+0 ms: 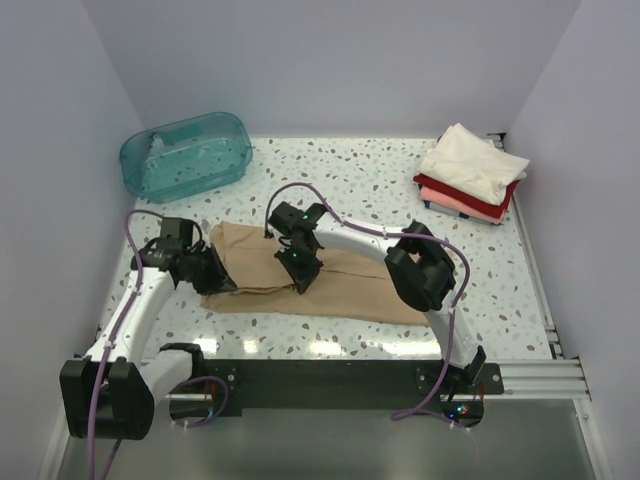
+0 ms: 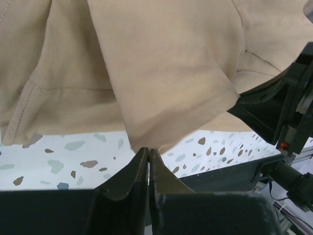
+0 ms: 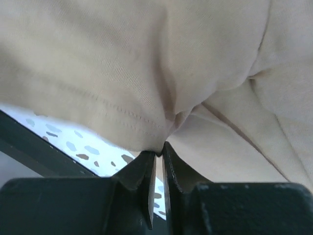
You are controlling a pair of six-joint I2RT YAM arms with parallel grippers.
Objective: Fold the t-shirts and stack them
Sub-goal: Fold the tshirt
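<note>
As it lies on the speckled white surface [image 1: 350, 180], plain tan cotton t-shirt [image 1: 350, 285], left-end fold pinched in left claw [image 2: 148, 152], stitched hem clenched in right claw [image 3: 159, 154].

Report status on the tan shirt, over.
Both shut: left gripper on tan shirt's left end, right gripper on a hem mid-cloth. Shirt partly folded. Tub and folded stack stand apart at the back.

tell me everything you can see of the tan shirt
The tan t-shirt is plain, soft cotton-looking cloth with stitched hems and a short sleeve showing. It lies partly folded and rumpled at the near middle of the speckled table. The left pincer and right pincer each pinch an edge.
</note>
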